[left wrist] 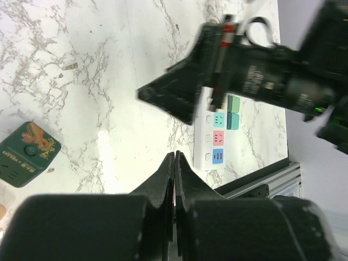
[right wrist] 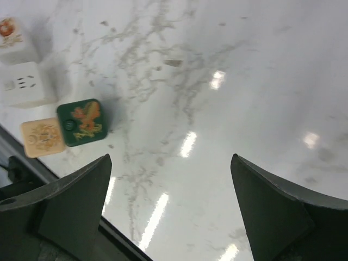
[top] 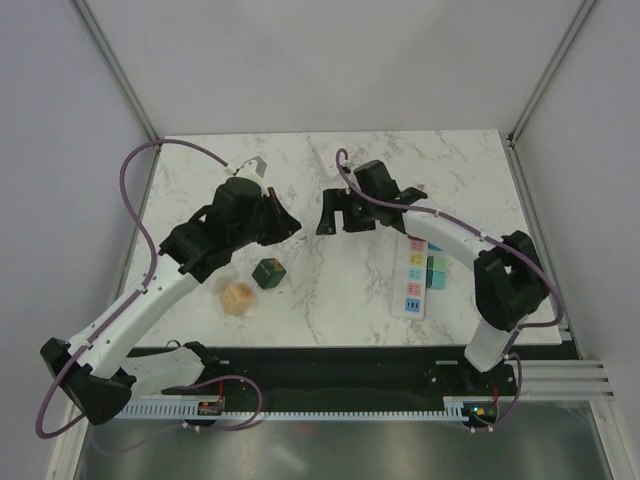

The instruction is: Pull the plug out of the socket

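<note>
Socket strip (top: 411, 285) lies on the marble table (top: 340, 305) at the centre right of the top view, running toward the near edge, below and right of the right gripper (top: 338, 224) and well apart from it, partly under that arm's forearm. The right arm rises from the lower right, bends at an elbow by the table's right edge and reaches up-left to mid-frame. The left arm climbs from the lower left and reaches up-right, so the two grippers face each other near the middle without touching. The right gripper's jaws are spread wide with only bare marble between them. The left gripper (top: 295, 225) is pressed fully closed with nothing held. Two green and teal blocks (top: 437, 272) sit just beside the strip's right edge. A green cube (top: 268, 272) and a tan cube (top: 237, 298) lie below the left gripper. In the right wrist view a white slotted block (right wrist: 24, 84) lies at the upper left; whether it is the plug I cannot tell.
</note>
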Available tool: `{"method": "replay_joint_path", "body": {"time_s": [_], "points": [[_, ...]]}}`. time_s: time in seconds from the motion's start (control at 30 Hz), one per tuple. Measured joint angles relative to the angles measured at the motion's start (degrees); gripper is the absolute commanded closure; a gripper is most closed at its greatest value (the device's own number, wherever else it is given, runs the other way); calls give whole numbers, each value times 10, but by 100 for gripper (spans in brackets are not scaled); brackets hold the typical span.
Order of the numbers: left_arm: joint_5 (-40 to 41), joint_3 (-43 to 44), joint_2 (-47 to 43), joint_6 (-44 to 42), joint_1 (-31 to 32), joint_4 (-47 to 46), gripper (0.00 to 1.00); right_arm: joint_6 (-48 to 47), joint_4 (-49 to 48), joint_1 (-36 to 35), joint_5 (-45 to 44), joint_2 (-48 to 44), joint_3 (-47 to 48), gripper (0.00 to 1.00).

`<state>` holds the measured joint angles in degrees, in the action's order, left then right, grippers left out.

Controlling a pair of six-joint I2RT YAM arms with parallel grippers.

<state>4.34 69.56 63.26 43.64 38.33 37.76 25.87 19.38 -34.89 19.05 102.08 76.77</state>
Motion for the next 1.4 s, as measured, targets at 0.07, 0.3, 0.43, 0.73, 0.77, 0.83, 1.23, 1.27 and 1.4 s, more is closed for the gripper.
{"method": "replay_joint_path", "body": {"time_s": [0.07,0.3,0.43,0.73,0.77,0.83,1.23,1.27,1.4], "points": [[-6,-3,18,0,0,-15,98,-8,35,20,-63,-43,-16,2],[-60,-1,164,1,24,-86,98,-5,144,87,-272,-135,-56,5],[-104,34,297,3,74,-134,98,-2,175,154,-334,-156,-85,5],[-186,151,511,19,127,-210,98,-7,183,203,-355,-151,-99,10],[-193,164,526,22,128,-216,98,-7,178,205,-354,-148,-99,11],[-205,189,551,30,128,-224,98,-9,169,207,-347,-140,-99,12],[-237,238,638,70,127,-237,98,-12,133,208,-314,-67,-98,18],[-237,242,640,71,127,-233,98,-12,131,208,-314,-64,-98,19],[-238,250,645,78,127,-228,98,-12,124,209,-314,-63,-97,23]]}}
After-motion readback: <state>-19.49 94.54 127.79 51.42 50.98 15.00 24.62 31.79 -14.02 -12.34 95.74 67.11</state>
